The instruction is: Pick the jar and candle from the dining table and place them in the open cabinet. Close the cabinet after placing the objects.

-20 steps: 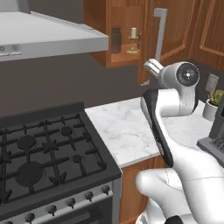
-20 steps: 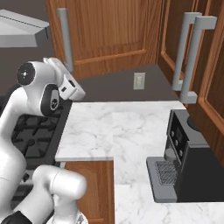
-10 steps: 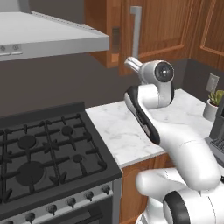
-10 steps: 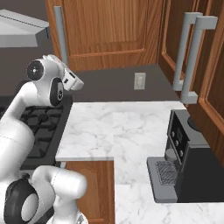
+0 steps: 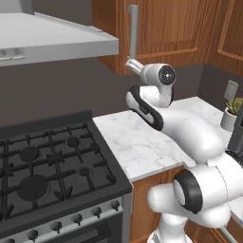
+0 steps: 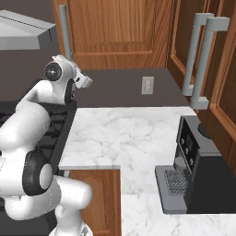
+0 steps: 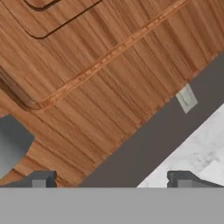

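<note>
Cabinet (image 5: 161,28) door now fully shut.

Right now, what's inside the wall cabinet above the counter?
Nothing inside can be seen: the cabinet door is swung shut, its panelled front and silver bar handle covering the interior. Whether the jar and candle sit in there is hidden. The hand is just below the door.

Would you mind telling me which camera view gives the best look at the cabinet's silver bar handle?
The left base view shows the bar handle best: it stands out against the brown cabinet door, just above the arm's wrist. The right base view shows it narrower, near the door's left edge. In the hand view a blurred grey shape at the left edge may be it; I cannot tell.
</note>
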Tool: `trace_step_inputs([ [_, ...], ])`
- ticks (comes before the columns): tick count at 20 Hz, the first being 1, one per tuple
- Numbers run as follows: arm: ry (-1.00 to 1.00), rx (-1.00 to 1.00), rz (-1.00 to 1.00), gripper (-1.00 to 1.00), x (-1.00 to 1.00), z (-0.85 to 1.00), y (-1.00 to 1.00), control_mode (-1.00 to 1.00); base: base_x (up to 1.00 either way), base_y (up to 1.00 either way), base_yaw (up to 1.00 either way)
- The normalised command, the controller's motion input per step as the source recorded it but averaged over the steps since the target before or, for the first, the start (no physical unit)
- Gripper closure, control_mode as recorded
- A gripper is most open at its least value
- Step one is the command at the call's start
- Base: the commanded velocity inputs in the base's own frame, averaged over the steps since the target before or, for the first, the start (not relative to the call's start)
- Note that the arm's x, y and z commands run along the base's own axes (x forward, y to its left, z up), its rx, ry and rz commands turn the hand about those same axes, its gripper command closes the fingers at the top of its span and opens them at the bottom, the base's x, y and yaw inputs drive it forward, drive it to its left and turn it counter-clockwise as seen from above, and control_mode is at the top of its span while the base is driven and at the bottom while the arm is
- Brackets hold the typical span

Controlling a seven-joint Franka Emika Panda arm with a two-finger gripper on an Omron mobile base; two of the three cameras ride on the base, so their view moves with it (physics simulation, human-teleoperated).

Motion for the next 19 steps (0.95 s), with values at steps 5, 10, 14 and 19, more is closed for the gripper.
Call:
trace_step_inputs([
  [5, -0.07, 0.05, 0.10, -1.00, 0.68, 0.00, -0.22, -1.00, 0.00, 0.00, 0.00],
  [10, -0.08, 0.03, 0.09, -1.00, 0.60, 0.00, -0.17, -1.00, 0.00, 0.00, 0.00],
  [14, -0.05, 0.00, 0.06, -1.00, 0.62, 0.00, -0.01, -1.00, 0.00, 0.00, 0.00],
  [19, 0.00, 0.00, 0.01, -1.00, 0.63, 0.00, 0.00, -1.00, 0.00, 0.00, 0.00],
])
